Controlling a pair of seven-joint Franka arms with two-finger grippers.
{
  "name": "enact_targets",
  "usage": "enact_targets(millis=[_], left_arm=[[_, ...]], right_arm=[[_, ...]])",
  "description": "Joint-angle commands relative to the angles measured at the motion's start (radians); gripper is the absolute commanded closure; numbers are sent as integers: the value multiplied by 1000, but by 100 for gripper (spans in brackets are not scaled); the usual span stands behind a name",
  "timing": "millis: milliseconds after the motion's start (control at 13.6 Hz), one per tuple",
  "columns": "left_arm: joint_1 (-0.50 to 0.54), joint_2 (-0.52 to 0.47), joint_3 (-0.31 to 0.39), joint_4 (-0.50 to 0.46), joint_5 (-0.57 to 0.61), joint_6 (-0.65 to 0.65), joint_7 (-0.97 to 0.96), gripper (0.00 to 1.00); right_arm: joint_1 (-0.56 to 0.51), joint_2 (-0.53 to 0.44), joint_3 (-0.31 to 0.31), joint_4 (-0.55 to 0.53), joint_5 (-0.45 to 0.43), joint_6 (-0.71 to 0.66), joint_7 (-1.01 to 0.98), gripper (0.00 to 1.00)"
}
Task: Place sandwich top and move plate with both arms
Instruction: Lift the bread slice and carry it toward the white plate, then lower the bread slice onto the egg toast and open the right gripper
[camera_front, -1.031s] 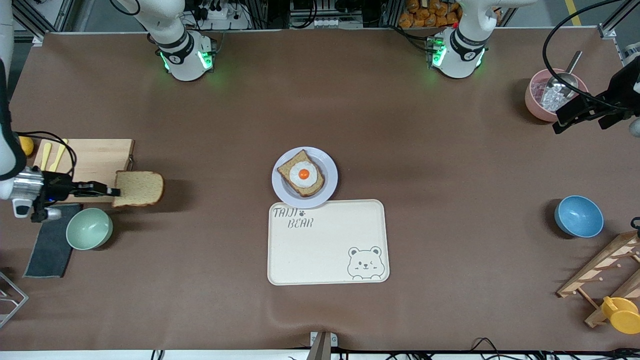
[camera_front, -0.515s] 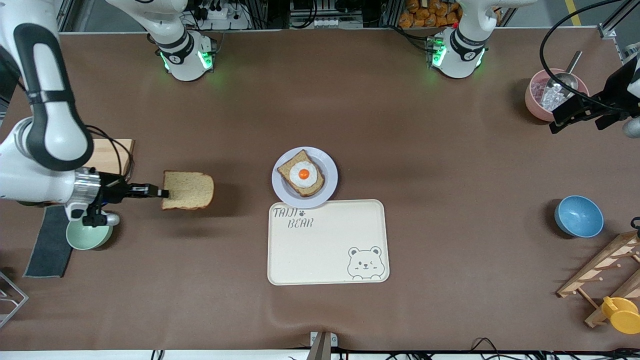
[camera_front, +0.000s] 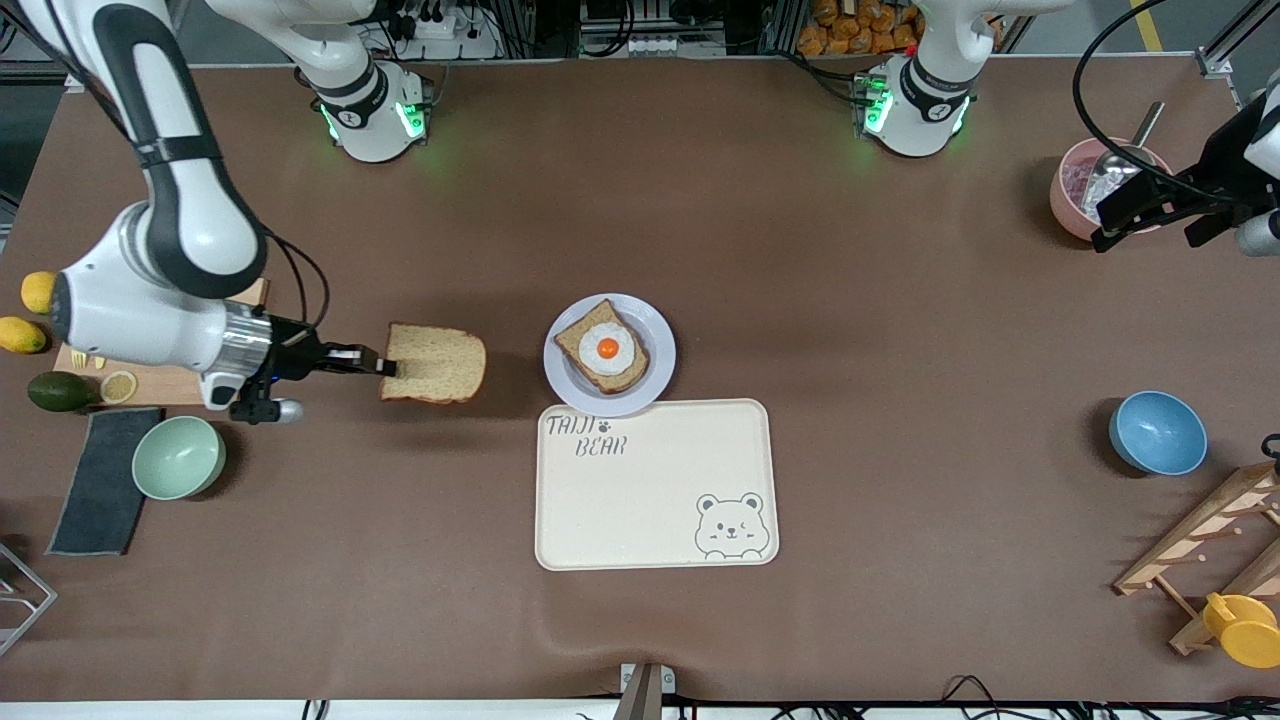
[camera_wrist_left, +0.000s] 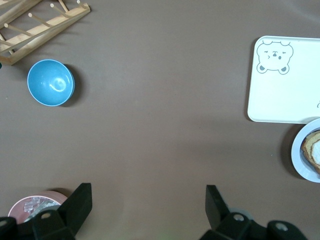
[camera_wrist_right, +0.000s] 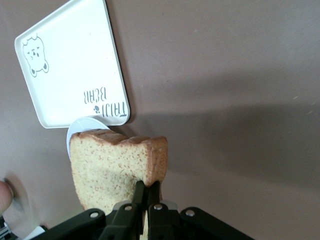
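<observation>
Brown table cover (camera_front: 800, 250); metal frame and cables at 12 o'clock; yellow floor stripe (camera_front: 1146, 22) at 1 o'clock

Plate (camera_wrist_right: 82, 126) mostly hidden by sandwich top (camera_wrist_right: 112, 165) in right wrist view; pink bowl (camera_front: 1075, 195) partly behind left tool (camera_front: 1120, 225).

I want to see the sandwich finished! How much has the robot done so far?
Done: the right claw has picked up the sandwich top and is shut on its edge, up in the air. In hand: carrying it toward the plate, where the egg slice waits uncovered. Left: laying the bread on the egg, then moving the plate with both arms. The left claw waits open over the pink bowl.
</observation>
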Motion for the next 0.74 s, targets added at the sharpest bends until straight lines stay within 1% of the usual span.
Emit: enact_targets(millis=[0, 221, 368, 515, 663], left_arm=[[7, 24, 0, 2, -10, -2, 11, 0], [9, 30, 1, 2, -10, 10, 11, 0], [7, 30, 3, 2, -11, 24, 11, 0], [9, 32, 3, -2, -11, 24, 12, 0], [9, 30, 4, -1, -10, 24, 14, 0]], right_arm=[[103, -50, -12, -48, 24, 75, 112, 100], [195, -45, -12, -92, 26, 200, 172, 100], [278, -41, -14, -129, 99, 302, 202, 100], [304, -30, -12, -140, 130, 356, 204, 100], [358, -19, -14, -149, 173, 416, 213, 100]])
